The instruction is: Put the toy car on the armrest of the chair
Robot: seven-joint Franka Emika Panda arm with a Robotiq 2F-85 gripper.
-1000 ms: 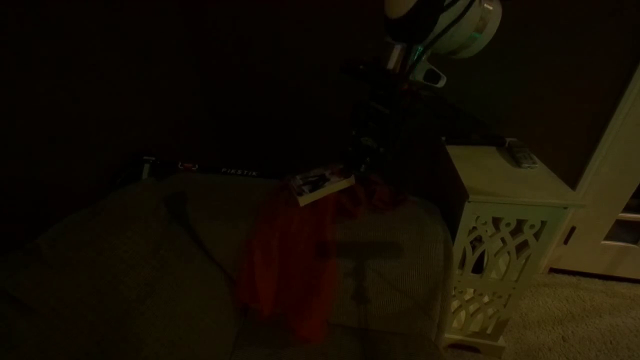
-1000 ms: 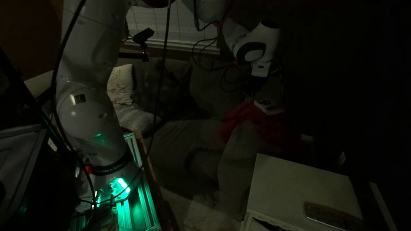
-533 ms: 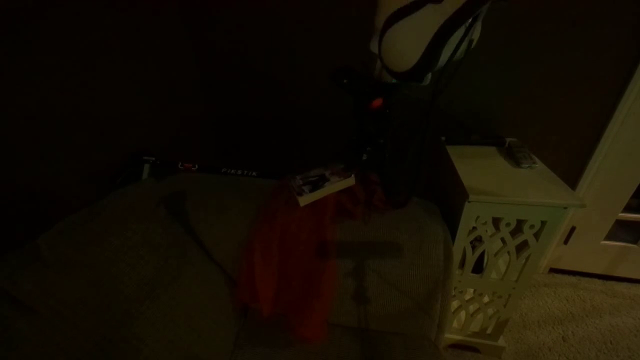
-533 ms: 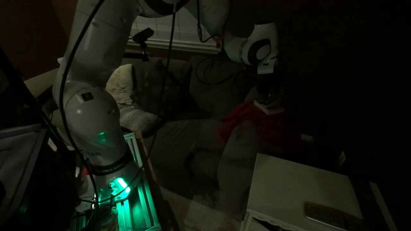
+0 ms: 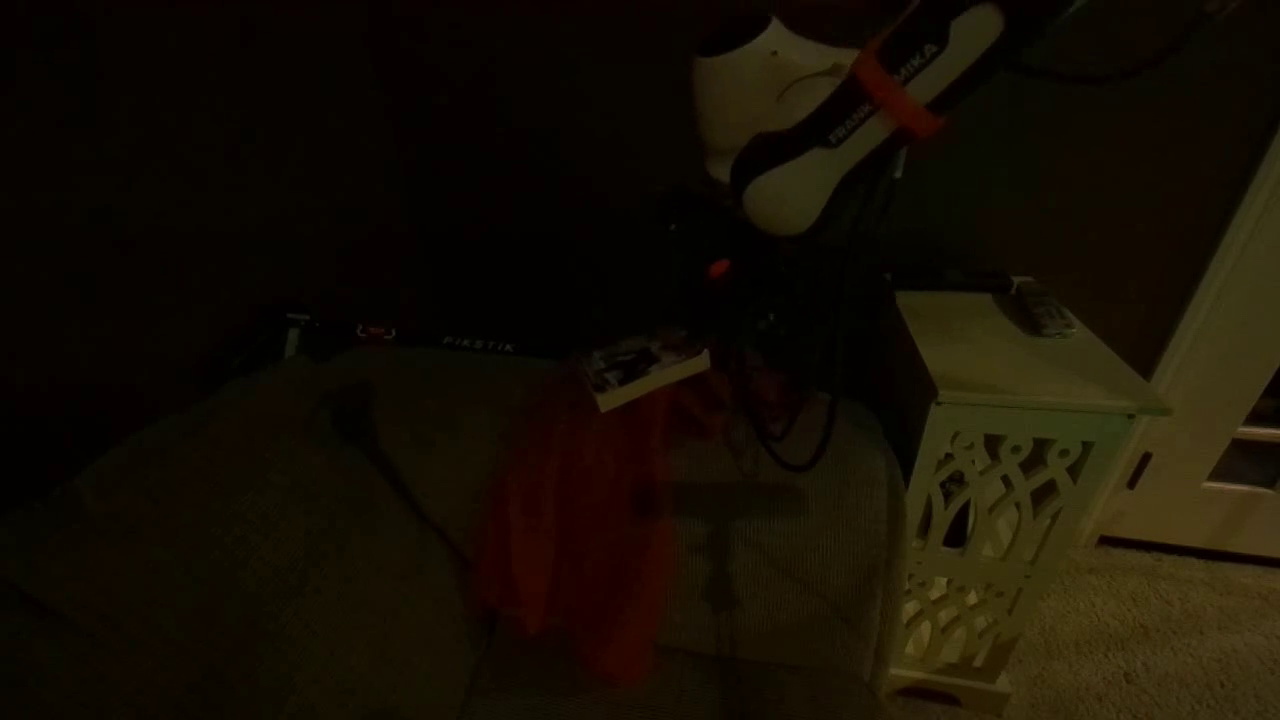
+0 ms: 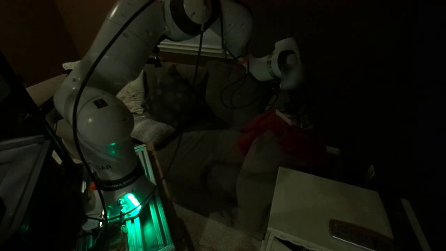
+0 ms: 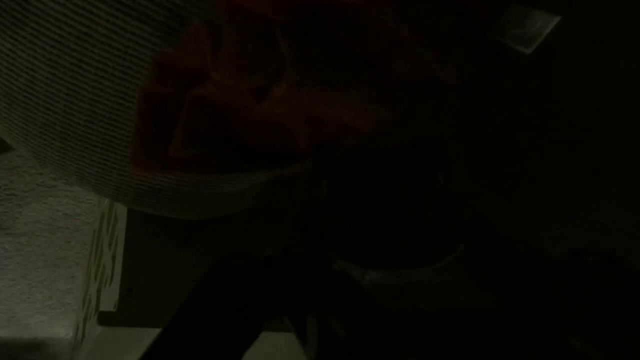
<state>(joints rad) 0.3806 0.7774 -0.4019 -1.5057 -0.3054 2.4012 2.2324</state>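
Seemingly posed for a set-down, with dark mechanical fingers [image 6: 304, 120] low near the top of a brown, ribbed fabric armrest [image 5: 800, 600]. Partly spread, most likely gripping something; too dark to tell what. Cannot find the toy car in any view either, perhaps lost in shadow there. Count one white-edged, picture-covered book [image 5: 650, 372], resting on one draped red-orange cloth [image 5: 585, 520], probably to weigh down the folds. Count also one cream, lattice-sided end table [image 5: 1020, 350] beside the armrest, bearing one grey, oblong remote [image 5: 1045, 312], presumably for handiness. Of toy cars, count none.
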